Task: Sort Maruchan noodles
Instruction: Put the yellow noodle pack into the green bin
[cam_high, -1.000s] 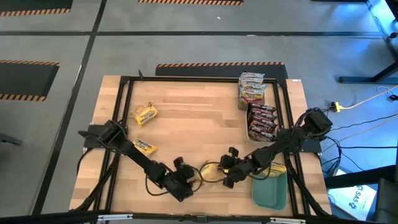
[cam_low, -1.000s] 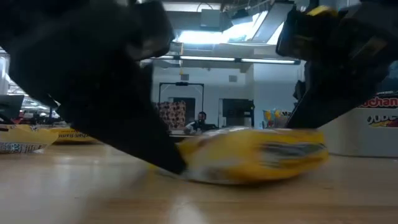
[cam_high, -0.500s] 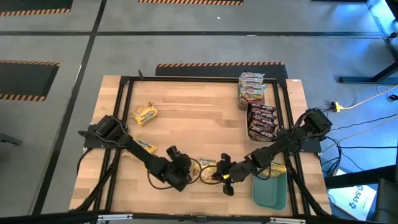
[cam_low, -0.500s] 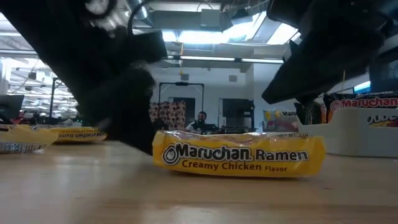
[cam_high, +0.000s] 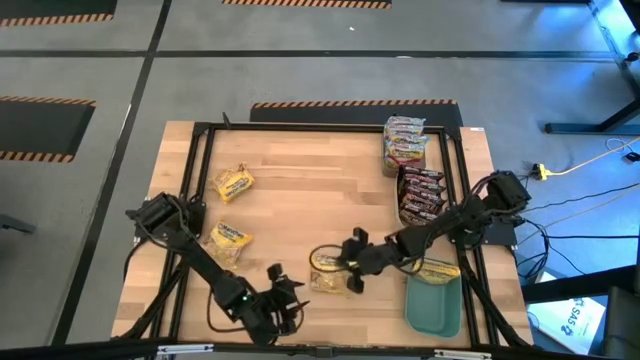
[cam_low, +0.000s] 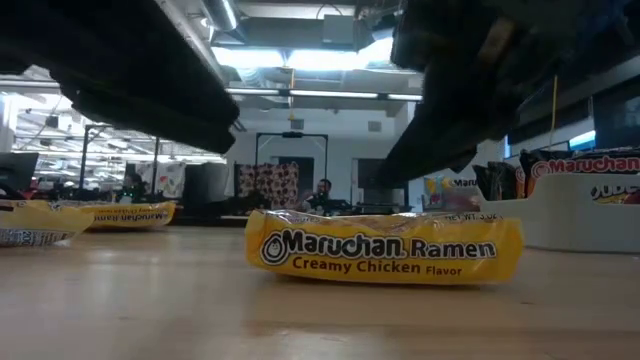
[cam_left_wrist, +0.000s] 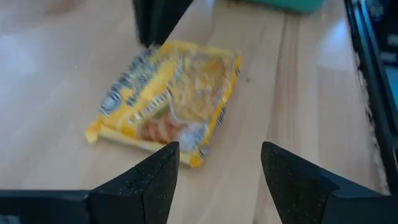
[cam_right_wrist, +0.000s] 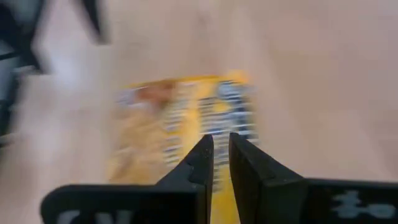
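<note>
— So, how far along are you getting with the sort?

— Partway, I'm judging. In the high view I'm seeing a silvery-pink stack (cam_high: 404, 143) sitting at the upper right of the table (cam_high: 300, 200), with a dark brown-red stack (cam_high: 421, 195) lying just below it, both looking grouped. Yellow packets are what's remaining: one (cam_high: 235, 183) is lying at the upper left, another (cam_high: 228, 238) is resting lower on the left side, and a third, the Creamy Chicken packet (cam_high: 328, 272), is sitting flat on the wood near the bottom centre. One more yellow packet (cam_high: 438, 270) is peeking out under my right arm, in the upper end of the teal bin (cam_high: 433, 306).

— And where's that Creamy Chicken packet lying against your fingers?

— It's lying free, nothing gripping it. My right gripper (cam_high: 352, 280) is hovering at its right edge with its fingers (cam_right_wrist: 205, 163) pinched almost together on nothing; the right wrist view is showing the packet (cam_right_wrist: 180, 127) just beyond the tips. My left gripper (cam_high: 290, 305) is hanging at the lower left of the packet, apart from it, fingers (cam_left_wrist: 158, 180) spread wide and empty, with the packet (cam_left_wrist: 168, 102) lying ahead of them.
</note>
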